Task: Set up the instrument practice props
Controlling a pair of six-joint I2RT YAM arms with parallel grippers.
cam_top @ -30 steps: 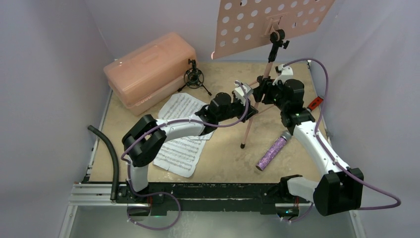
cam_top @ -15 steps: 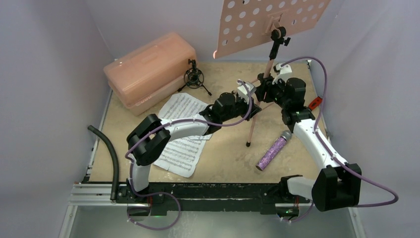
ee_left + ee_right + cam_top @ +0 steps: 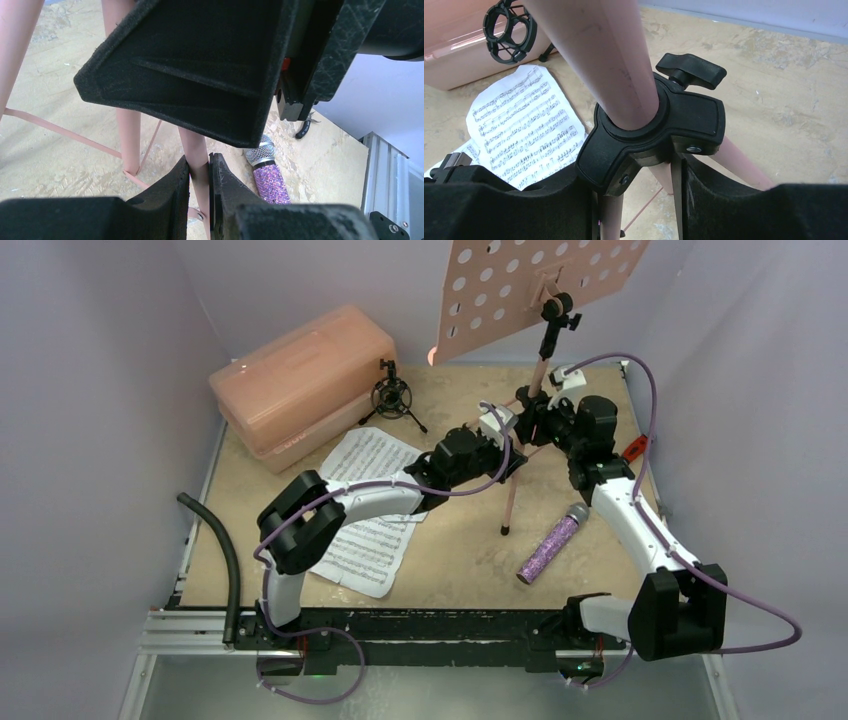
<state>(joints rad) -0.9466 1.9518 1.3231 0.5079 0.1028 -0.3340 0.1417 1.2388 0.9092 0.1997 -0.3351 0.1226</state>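
The pink music stand (image 3: 530, 290) stands upright at the back right, its perforated desk high up. My left gripper (image 3: 510, 455) is shut on one thin tripod leg (image 3: 195, 145), which is pinched between its pads. My right gripper (image 3: 530, 415) grips the black leg hub (image 3: 659, 130) at the foot of the pole, one finger against each side. The glittery purple microphone (image 3: 550, 543) lies on the table by the right arm. Two sheet-music pages (image 3: 365, 515) lie partly under my left arm. The black shock-mount tripod (image 3: 391, 397) stands in front of the case.
A big pink plastic case (image 3: 300, 380) fills the back left corner. A black hose (image 3: 225, 550) curves along the left edge. A red-handled tool (image 3: 637, 448) lies by the right wall, behind my right arm.
The held leg's foot has swung a little to the right with my left gripper. The desk has shifted slightly, and my right jaws have closed in on the hub.
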